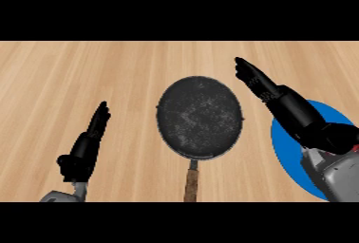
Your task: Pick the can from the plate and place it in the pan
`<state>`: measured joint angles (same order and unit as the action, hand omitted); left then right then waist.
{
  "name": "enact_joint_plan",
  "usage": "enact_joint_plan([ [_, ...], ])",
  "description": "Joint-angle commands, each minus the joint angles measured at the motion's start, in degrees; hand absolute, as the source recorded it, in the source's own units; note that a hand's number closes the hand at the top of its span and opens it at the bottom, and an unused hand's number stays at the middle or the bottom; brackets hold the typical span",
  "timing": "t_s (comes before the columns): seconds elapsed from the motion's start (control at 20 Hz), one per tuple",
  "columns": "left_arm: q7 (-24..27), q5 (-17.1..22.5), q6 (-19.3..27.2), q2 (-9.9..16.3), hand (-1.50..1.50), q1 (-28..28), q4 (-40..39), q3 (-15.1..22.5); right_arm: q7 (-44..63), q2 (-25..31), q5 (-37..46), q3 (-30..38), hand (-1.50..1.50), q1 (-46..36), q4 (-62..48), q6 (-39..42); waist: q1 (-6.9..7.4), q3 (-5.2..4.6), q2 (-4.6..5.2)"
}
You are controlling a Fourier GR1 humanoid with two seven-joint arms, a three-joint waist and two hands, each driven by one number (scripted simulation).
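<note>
Pale wood grain covers the counter (84,76) from edge to edge in the head view. In the middle lies a dark, speckled pan (200,117), round and shallow, with nothing showing inside it. Its brown handle (191,182) runs from the near rim straight toward the near edge of the view.

To the right of the pan, and just apart from it, sits a blue plate (288,152). Most of it is covered by the right forearm, which comes in from the near right corner and slants up and to the left across it. The right hand (256,83) lies beyond the plate's far edge, just right of the pan's far rim, with its fingers stretched out straight and pointing far-left. It has hold of nothing.

Of the can only a sliver of red shows, at the right edge by the right wrist; whether it stands on the plate under the arm cannot be told.

On the left, well apart from the pan, the left hand (95,130) rests with fingers straight and pointing away, holding nothing, its grey forearm at the near left edge.
</note>
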<state>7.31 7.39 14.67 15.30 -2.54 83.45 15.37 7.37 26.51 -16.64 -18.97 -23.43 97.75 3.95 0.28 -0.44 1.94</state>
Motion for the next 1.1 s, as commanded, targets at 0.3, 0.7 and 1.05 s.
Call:
enact_joint_plan([
  [0.3, -4.7, -3.6, 1.7, 6.9, 0.0, 3.5, -2.7, -2.9, 0.6, 20.7, 8.4, 15.7, -1.5, 9.9, -11.7, -1.2, -3.69, 0.03, -1.32],
  [0.7, -10.9, -2.7, -0.4, 10.7, 0.0, 6.3, 3.4, -3.6, 5.6, 26.6, -4.5, 35.7, -1.5, 27.7, -19.6, -1.3, -2.7, 0.49, -2.41],
  [1.05, -12.6, -4.2, -0.8, 10.8, 0.0, 8.1, 7.6, -2.3, 3.4, 35.7, -0.6, 34.3, -1.5, 30.7, -20.1, 12.3, -0.07, 0.46, -2.08],
])
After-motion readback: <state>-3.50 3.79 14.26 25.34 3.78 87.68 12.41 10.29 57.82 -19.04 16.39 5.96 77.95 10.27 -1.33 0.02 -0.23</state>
